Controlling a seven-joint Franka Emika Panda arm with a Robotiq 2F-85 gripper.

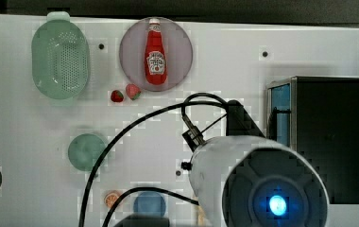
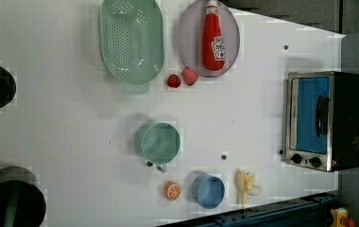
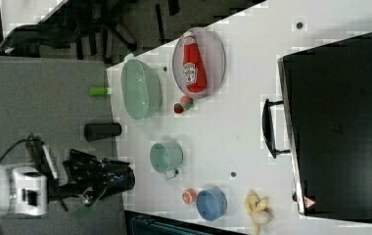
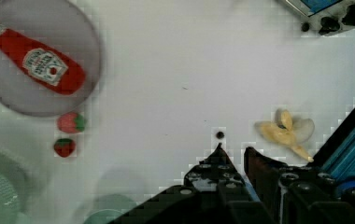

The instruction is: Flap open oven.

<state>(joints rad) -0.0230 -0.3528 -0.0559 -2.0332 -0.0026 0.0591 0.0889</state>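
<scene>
Reaching for the oven (image 2: 323,120) at the left view's right table (image 2: 73,123) edge, door shut, I should hook its bar handle (image 3: 268,128) and pull outward; my tool (image 4: 234,161) has fingers nearly together, holding nothing.

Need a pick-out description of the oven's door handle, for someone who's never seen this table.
Find the toaster oven at the left view's right edge of the white table. On its blue-tinted glass door sits the handle, a dark bar standing off the glass, running along the door's edge. The black knobs nearby are small and round; the handle is one long bar.
</scene>
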